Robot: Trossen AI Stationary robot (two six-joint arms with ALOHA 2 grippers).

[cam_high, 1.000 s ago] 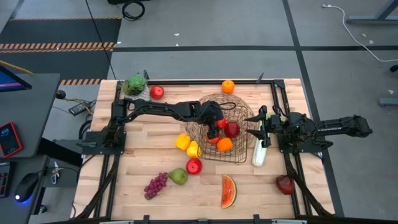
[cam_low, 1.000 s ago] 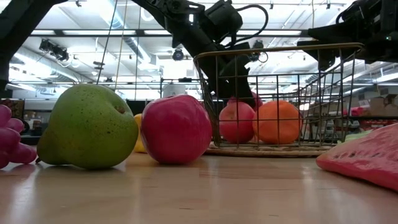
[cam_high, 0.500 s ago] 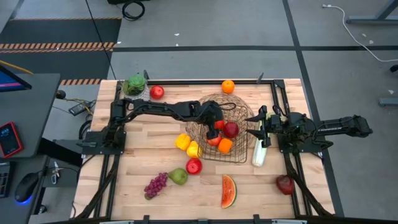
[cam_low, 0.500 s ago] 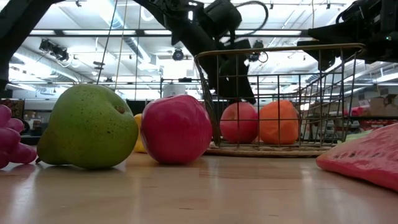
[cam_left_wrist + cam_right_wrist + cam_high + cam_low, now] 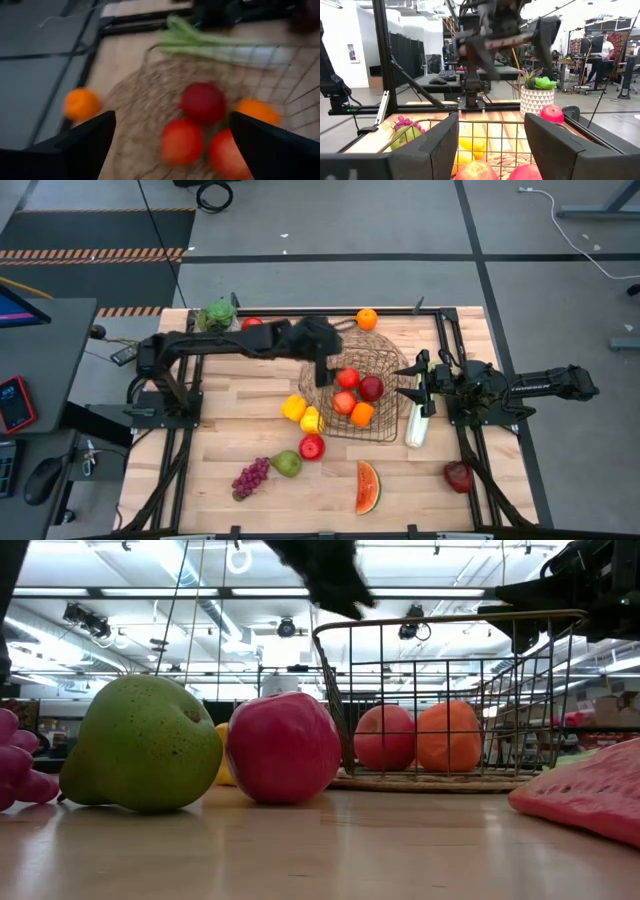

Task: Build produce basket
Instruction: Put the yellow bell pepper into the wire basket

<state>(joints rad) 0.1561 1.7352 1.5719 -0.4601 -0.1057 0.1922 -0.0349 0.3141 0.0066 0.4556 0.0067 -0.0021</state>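
The wire basket [image 5: 385, 360] stands mid-table and holds three red apples [image 5: 348, 378] and an orange [image 5: 361, 413]. My left gripper [image 5: 322, 368] hangs open above the basket's left rim, with nothing between its fingers; the left wrist view looks down on the fruit past the left gripper [image 5: 172, 120]. Other produce lies on the table: yellow pieces [image 5: 302, 413], a red apple [image 5: 312, 446], a pear [image 5: 287, 463], grapes [image 5: 250, 477], a watermelon slice [image 5: 368, 486] and a leek [image 5: 416, 425]. My right gripper [image 5: 414, 383] waits open right of the basket.
A potted plant [image 5: 217, 315] and a red apple [image 5: 252, 324] sit at the far left. An orange [image 5: 367, 318] lies at the far edge and another apple [image 5: 459, 476] at the near right. Bare wood shows near the left edge [image 5: 200, 470].
My left gripper has risen out of the basket, above its rim, and drawn back toward the table's left edge. A red apple that was at its fingers now lies in the basket beside the other fruit.
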